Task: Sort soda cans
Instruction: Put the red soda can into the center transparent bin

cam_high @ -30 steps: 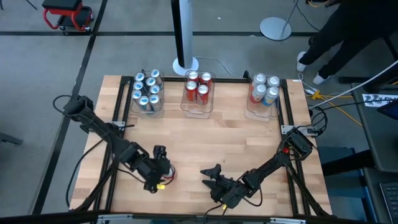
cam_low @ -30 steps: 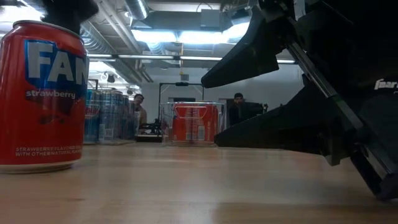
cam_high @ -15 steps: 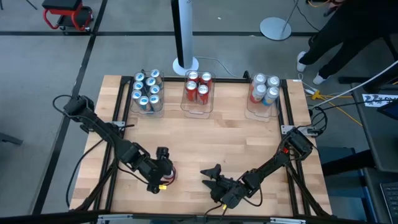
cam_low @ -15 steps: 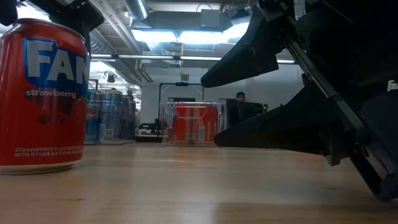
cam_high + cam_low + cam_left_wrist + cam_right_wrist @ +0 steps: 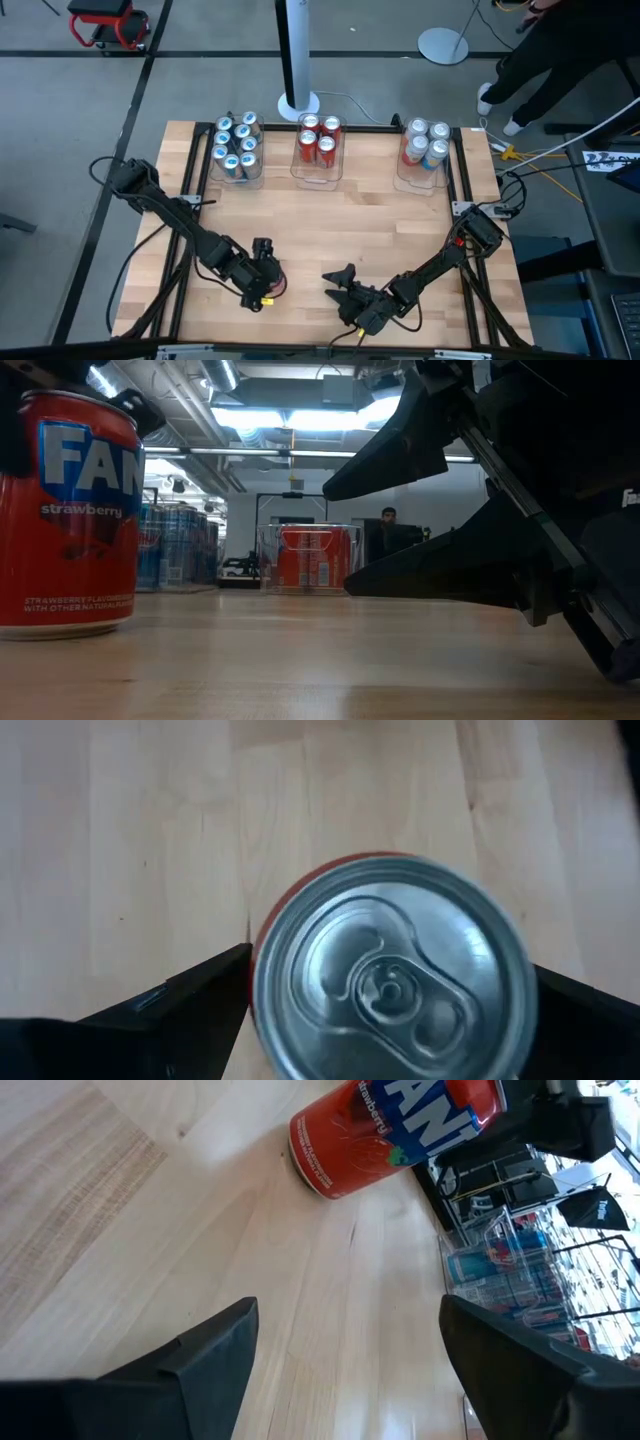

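Note:
A red strawberry soda can (image 5: 70, 510) stands upright on its base on the wooden table, near the table's near edge, left of centre (image 5: 272, 285). My left gripper (image 5: 262, 275) is above it, pointing down and open. In the left wrist view its two fingers stand on either side of the can's silver top (image 5: 390, 970). My right gripper (image 5: 342, 283) waits open just to the can's right, low over the table, and its wrist view shows the can (image 5: 400, 1130). My left gripper comes at the can from above, one finger (image 5: 180, 1005) and the other finger (image 5: 590, 1010) level with the can's upper wall. The can stands on the table. I cannot tell whether either finger touches it.
Three clear bins stand along the far edge: blue cans in the left bin (image 5: 236, 148), red cans in the middle bin (image 5: 319, 143), mixed cans in the right bin (image 5: 426, 146). A pole base (image 5: 298, 103) and a person (image 5: 560, 50) are beyond the table. Bare wood lies between bins and grippers.
My left gripper has come down over the red can: in the low view its fingers were above the can's top and now stand beside its upper wall. The can has stayed in place.

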`<state>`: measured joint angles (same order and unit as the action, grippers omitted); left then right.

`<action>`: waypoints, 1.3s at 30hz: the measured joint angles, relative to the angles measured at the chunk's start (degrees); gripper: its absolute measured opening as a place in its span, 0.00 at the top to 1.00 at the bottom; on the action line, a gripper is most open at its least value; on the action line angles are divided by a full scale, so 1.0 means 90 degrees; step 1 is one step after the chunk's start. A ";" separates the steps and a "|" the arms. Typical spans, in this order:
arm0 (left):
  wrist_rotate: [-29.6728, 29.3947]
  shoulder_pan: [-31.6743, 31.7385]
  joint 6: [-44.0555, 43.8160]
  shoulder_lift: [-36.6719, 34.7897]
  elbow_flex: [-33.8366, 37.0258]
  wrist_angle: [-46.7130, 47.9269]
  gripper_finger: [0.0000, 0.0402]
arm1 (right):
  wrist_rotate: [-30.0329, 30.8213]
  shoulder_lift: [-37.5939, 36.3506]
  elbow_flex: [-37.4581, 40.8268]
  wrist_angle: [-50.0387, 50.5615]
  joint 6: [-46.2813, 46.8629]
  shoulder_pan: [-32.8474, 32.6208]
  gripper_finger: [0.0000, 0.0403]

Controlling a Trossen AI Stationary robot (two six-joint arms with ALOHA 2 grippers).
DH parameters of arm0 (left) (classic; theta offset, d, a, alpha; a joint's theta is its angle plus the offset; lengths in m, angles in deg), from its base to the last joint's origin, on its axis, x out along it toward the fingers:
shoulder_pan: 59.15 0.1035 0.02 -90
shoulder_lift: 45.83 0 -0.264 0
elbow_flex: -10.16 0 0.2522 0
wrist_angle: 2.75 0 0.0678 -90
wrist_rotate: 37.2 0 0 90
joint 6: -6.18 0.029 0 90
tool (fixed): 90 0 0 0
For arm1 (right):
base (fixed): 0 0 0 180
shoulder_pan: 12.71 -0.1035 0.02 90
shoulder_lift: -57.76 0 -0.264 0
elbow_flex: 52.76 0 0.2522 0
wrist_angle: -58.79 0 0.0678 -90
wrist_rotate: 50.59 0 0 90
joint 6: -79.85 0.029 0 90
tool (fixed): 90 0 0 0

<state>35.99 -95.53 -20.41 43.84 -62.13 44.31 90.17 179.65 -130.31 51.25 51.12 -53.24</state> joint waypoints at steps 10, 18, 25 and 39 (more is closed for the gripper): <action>0.0004 0.0002 0.0174 0.0142 0.0002 -0.0354 0.24 | -0.0003 0.0000 0.0000 0.0000 0.0005 0.0000 0.23; -0.0008 0.0095 0.0352 0.0045 -0.0040 -0.0135 0.27 | -0.0041 0.0000 0.0000 -0.0002 0.0029 0.0002 0.23; -0.0881 0.0391 0.1094 -0.0453 -0.0660 0.0431 0.27 | -0.0041 0.0000 0.0000 -0.0005 0.0041 0.0002 0.23; -0.1514 0.3142 0.2859 -0.1424 -0.1078 -0.0032 0.27 | -0.0040 0.0000 0.0000 -0.0005 0.0041 0.0002 0.23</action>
<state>22.37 -67.25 5.32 31.03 -71.83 44.02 89.81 179.65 -130.31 51.21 51.49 -53.22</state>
